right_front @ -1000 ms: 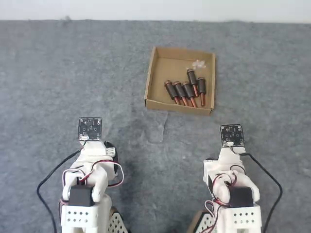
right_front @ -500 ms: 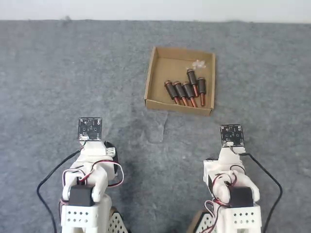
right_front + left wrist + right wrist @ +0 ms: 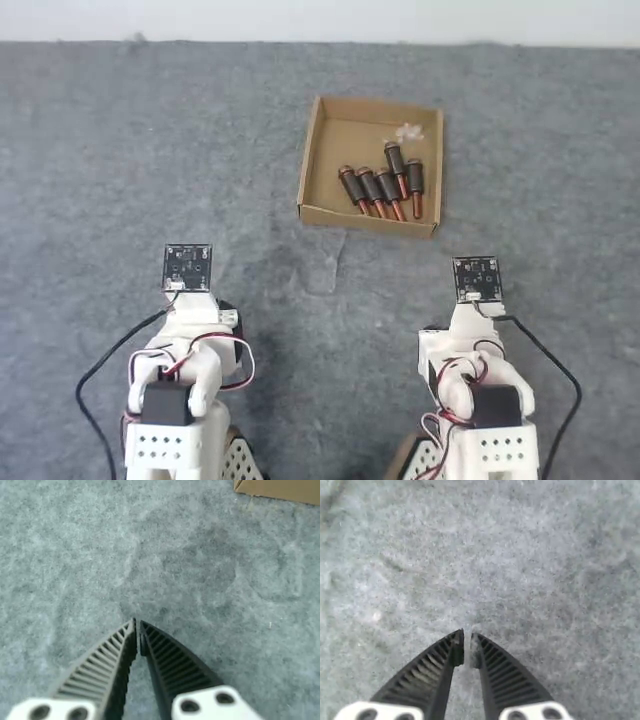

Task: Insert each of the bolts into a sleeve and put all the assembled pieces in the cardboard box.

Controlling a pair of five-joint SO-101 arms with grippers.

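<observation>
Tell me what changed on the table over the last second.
The left arm drew back slightly toward its base. Nothing was taken hold of or let go: the left hand is shut and empty. The right arm, the shut right hand, the cardboard box and the five assembled pieces inside it stayed as they were.

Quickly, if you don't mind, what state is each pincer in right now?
Left pincer: closed, holding nothing.
Right pincer: closed, holding nothing.
</observation>
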